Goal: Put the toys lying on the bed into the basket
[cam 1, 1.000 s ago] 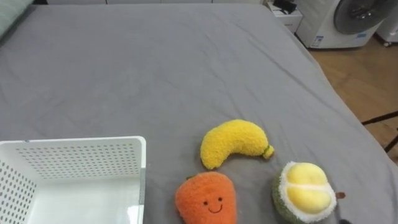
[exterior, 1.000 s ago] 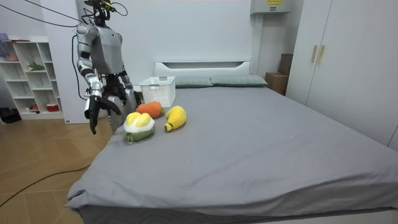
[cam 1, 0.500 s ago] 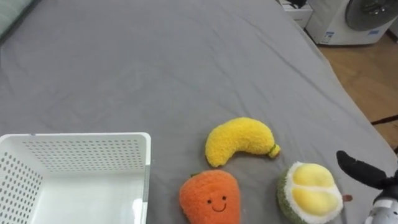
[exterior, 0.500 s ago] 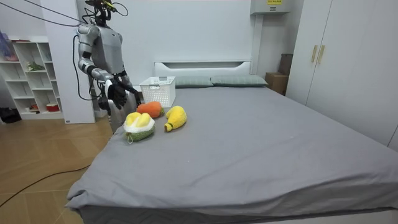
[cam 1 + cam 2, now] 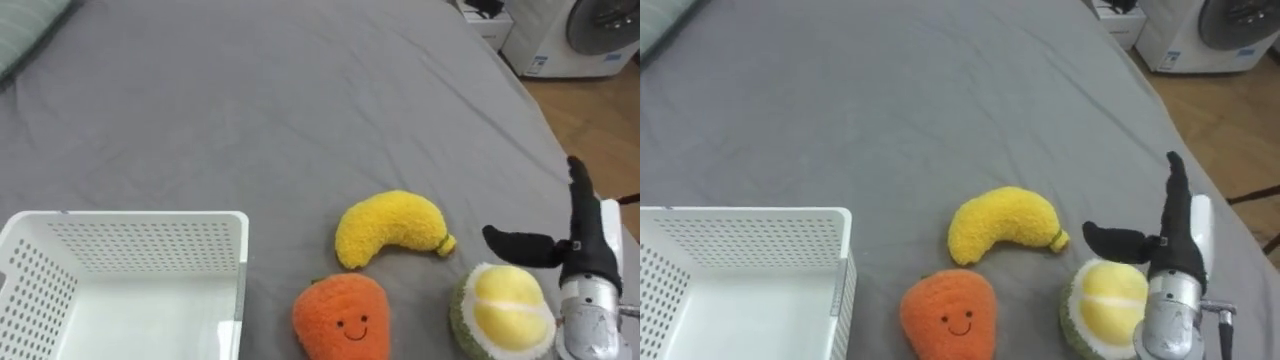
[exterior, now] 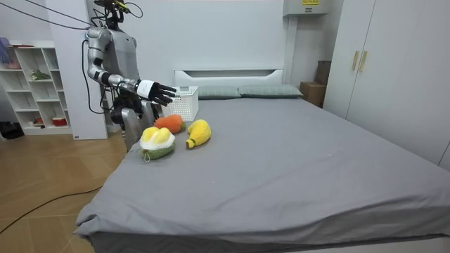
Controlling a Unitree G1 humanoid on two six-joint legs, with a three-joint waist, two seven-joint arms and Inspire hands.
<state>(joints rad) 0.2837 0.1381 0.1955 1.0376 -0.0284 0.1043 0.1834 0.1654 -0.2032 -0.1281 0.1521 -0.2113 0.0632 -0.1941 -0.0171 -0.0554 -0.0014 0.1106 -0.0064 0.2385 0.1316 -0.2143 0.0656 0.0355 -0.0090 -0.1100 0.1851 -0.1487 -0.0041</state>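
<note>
Right robot hand [image 5: 583, 243]: fingers straight and apart, thumb spread toward the robot's left, holding nothing; it hovers at the edge of the bed [image 5: 280, 100].
Durian toy [image 5: 503, 312]: on the bed, just under the thumb.
Banana toy [image 5: 390, 228]: near, to the hand's left.
Carrot toy [image 5: 343, 318]: left of the hand, closer to the robot.
White basket [image 5: 150, 228]: well apart, far to the hand's left.

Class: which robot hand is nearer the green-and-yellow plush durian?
Right. The right hand hovers open above the plush durian; the left hand is well away.
</note>
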